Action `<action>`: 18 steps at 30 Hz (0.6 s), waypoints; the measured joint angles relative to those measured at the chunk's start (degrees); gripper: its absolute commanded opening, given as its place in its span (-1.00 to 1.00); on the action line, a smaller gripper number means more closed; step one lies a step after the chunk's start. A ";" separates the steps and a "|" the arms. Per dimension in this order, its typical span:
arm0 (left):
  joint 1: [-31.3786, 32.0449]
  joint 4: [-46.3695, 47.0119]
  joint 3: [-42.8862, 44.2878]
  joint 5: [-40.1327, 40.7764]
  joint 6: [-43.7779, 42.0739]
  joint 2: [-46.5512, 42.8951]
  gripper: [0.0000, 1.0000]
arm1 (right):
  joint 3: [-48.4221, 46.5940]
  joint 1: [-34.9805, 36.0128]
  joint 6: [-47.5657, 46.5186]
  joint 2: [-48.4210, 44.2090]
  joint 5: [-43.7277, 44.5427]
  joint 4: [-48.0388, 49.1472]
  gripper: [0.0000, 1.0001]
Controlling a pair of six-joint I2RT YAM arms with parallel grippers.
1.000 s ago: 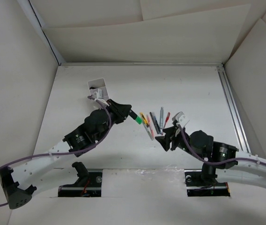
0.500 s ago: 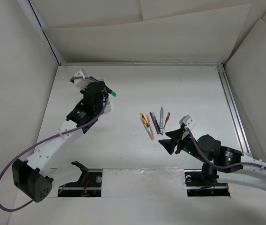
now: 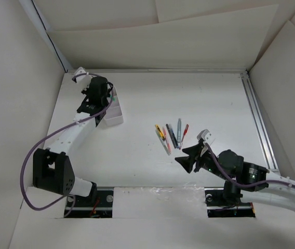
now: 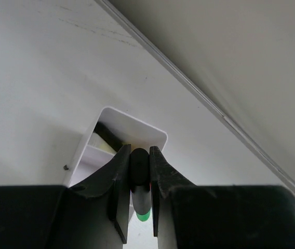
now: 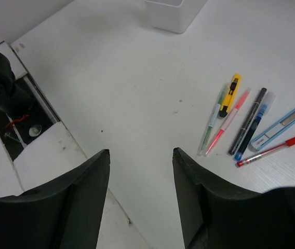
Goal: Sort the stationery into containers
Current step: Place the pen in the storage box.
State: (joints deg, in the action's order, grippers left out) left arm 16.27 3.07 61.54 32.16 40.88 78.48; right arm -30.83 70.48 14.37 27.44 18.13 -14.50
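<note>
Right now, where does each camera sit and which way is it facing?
Top external: high behind the robot, looking down on the table; left gripper over the white box, right gripper near the pens.
Left wrist: on the left arm, looking along its fingers, shut on a green-tipped highlighter, into the box.
Right wrist: on the right arm, looking between its open fingers across the table at pens and box.
Shared: box in all three; pens in top and right wrist.
</note>
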 measured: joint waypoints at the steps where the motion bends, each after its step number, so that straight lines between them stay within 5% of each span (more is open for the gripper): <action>1: 0.00 0.46 0.81 0.44 -0.42 1.07 -1.00 | 0.02 0.00 0.00 0.33 -0.26 0.02 0.13; 18: 0.00 4.55 11.28 8.68 -7.08 15.08 -1.00 | 0.20 0.00 -0.63 1.86 -2.56 1.55 0.13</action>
State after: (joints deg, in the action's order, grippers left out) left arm 16.27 7.62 72.82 40.84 33.80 93.56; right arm -30.63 70.48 13.74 29.30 15.57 -12.95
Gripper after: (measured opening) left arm 0.117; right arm 0.567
